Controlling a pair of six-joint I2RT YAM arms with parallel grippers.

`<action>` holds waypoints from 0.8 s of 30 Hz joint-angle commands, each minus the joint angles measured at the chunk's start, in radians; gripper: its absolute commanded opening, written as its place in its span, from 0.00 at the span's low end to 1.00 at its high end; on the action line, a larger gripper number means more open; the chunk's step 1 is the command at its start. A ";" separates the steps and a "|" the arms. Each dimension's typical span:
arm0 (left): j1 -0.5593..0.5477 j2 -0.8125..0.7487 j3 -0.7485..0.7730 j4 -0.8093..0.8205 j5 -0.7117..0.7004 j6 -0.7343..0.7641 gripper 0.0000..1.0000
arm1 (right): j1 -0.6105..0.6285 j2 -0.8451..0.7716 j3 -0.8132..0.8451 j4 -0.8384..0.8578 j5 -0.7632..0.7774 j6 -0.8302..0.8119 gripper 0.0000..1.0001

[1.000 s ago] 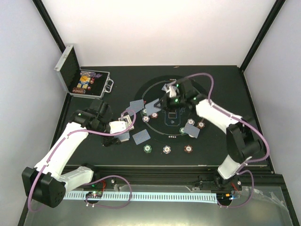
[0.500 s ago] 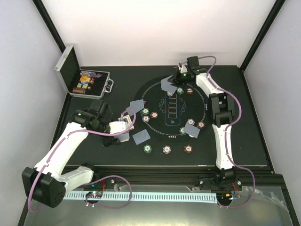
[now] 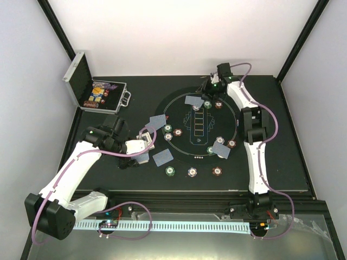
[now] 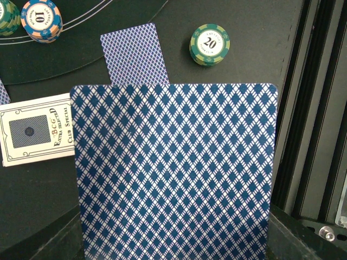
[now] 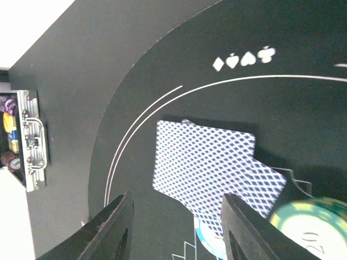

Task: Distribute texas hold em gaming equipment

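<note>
Playing cards and poker chips lie around the round black mat [image 3: 230,122]. My right gripper [image 3: 210,89] hangs over the mat's far edge, open. Just beyond its fingertips [image 5: 118,225] two overlapping blue-backed cards [image 5: 203,162] lie flat, next to a green chip [image 5: 314,222]. My left gripper [image 3: 142,145] is at the mat's left side, shut on a blue-backed card [image 4: 173,173] that hides its fingers. Beyond that lie a single card [image 4: 134,54], a green chip marked 20 [image 4: 210,44] and a white card box [image 4: 37,129].
The silver case [image 3: 97,92] stands open at the far left, its handle [image 5: 32,141] towards the mat. Chips sit in a row near the front edge [image 3: 192,171]. More cards lie at the mat's left [image 3: 156,122] and right [image 3: 221,150].
My right arm has swung from the mat's middle to its far edge and opened. The card it carried now lies flat there. The left arm has not moved.
</note>
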 commanded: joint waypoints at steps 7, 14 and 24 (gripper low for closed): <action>0.002 -0.024 0.039 -0.024 0.020 0.003 0.02 | -0.017 -0.336 -0.192 -0.084 0.174 -0.064 0.49; 0.002 -0.014 0.047 -0.019 0.032 -0.004 0.02 | 0.117 -0.774 -0.832 0.242 0.019 0.044 0.71; 0.002 -0.014 0.050 -0.010 0.051 0.005 0.02 | 0.507 -1.057 -1.292 0.668 -0.094 0.330 0.79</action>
